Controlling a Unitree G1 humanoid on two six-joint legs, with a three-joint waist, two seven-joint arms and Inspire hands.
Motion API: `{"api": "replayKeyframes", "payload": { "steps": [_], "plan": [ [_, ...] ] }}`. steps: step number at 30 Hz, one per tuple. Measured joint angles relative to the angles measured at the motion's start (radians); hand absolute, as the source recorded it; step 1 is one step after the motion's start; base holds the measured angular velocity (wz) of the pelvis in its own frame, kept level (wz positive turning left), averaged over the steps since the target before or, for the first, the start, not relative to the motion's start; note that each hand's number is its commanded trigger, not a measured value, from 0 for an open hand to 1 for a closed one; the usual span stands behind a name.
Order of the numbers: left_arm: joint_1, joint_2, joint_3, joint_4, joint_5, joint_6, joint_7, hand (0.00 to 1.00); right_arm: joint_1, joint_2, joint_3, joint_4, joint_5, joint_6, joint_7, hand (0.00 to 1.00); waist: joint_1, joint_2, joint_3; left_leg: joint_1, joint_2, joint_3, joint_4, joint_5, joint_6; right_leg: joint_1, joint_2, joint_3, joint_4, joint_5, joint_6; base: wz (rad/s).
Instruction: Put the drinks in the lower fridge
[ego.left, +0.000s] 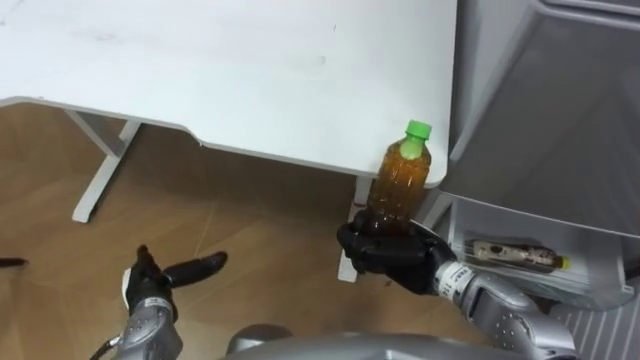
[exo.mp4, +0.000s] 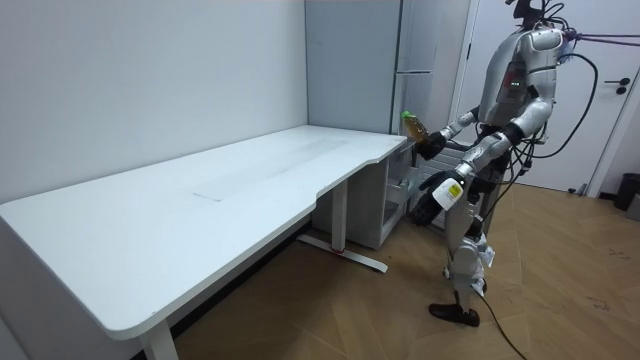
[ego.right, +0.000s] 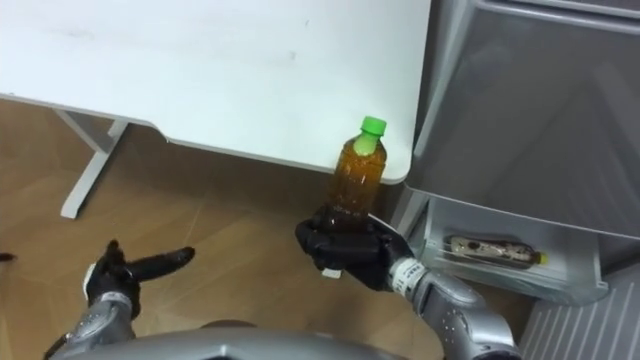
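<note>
Left eye view: I stand at the white table's (ego.left: 200, 70) right corner, beside the fridge (ego.left: 560, 100).
Right hand (ego.left: 395, 252): my fingers wrap the upright tea bottle (ego.left: 400, 180).
Left hand (ego.left: 150, 285): low at left, fingers straight.

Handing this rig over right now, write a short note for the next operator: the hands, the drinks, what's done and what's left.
Right hand: shut on the tea bottle, which is upright with its green cap on, beside the table corner next to the fridge.
Left hand: open, idle, low over the floor.
Done: one drink lies on its side in the open white shelf low on the fridge.
Left: set the held bottle in that lower compartment, then release.
</note>
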Motion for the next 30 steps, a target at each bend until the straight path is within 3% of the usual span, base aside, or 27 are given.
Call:
{"api": "replayKeyframes", "payload": {
  "steps": [6, 12, 17, 22, 30],
  "plan": [
    [-0.004, 0.001, -0.082, 0.153, 0.101, 0.027, -0.070, 0.00, 0.000, -0.003, 0.025, 0.013, 0.002, 0.009, -0.002, 1.00, -0.020, 0.001, 0.0010, -0.014, 0.000, 0.001, -0.001, 0.000, 0.000, -0.006, 0.000, 0.001, 0.001, 0.000, 0.000, 0.02],
    [-0.036, 0.005, -0.105, 0.246, 0.212, 0.029, -0.158, 0.00, 0.000, -0.005, 0.030, 0.035, 0.002, 0.009, -0.013, 1.00, -0.049, 0.004, 0.0050, -0.030, -0.002, -0.007, 0.001, -0.001, 0.001, -0.015, -0.001, -0.011, 0.000, 0.000, 0.000, 0.07],
    [-0.067, 0.014, -0.144, 0.259, 0.267, 0.028, -0.194, 0.00, -0.001, 0.001, 0.031, 0.089, 0.043, 0.008, -0.032, 1.00, -0.056, 0.011, 0.0031, -0.041, -0.002, -0.003, 0.000, 0.000, 0.001, -0.029, 0.000, -0.003, 0.001, 0.000, 0.000, -0.03],
    [-0.077, 0.010, -0.187, 0.260, 0.272, 0.028, -0.213, 0.00, -0.006, 0.005, 0.050, 0.127, 0.045, -0.027, -0.039, 1.00, -0.085, 0.012, 0.0025, -0.041, -0.002, 0.001, -0.001, 0.000, 0.001, -0.034, -0.001, -0.001, 0.001, 0.000, 0.000, -0.01],
    [-0.080, 0.013, -0.185, 0.280, 0.273, 0.027, -0.227, 0.00, 0.002, -0.009, 0.047, 0.136, 0.081, -0.028, -0.054, 1.00, -0.107, 0.012, 0.0024, -0.040, 0.000, 0.013, -0.004, 0.000, 0.001, -0.045, 0.000, 0.016, 0.003, 0.001, -0.001, -0.05]
  ]
}}
